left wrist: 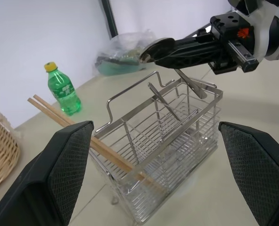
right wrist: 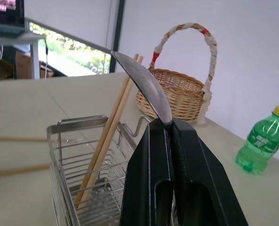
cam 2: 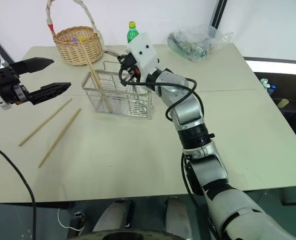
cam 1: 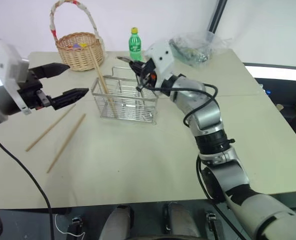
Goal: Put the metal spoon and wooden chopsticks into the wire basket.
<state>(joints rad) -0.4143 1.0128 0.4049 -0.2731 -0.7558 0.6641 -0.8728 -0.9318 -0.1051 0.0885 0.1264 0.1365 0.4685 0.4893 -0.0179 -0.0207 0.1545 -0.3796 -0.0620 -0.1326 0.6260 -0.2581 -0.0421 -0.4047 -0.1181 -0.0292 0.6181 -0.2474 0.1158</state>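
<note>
The wire basket (cam 1: 124, 101) stands mid-table with two wooden chopsticks (cam 1: 100, 74) leaning in its left end. Two more chopsticks (cam 1: 50, 128) lie flat on the table to its left. Just above the basket's far rim, my right gripper (right wrist: 170, 125) is shut on the metal spoon (left wrist: 156, 47); the bowl sticks out past the fingertips and the handle slants down toward the basket's rim. My left gripper (cam 1: 77, 79) hangs open to the left of the basket, holding nothing, above the loose chopsticks.
A round wicker basket (cam 1: 80, 50) with a tall handle stands at the back left. Behind the wire basket is a green bottle (cam 1: 134, 45), and a clear plastic bag (cam 1: 193, 47) lies at the back right. The table's front edge (cam 1: 138, 202) is close to me.
</note>
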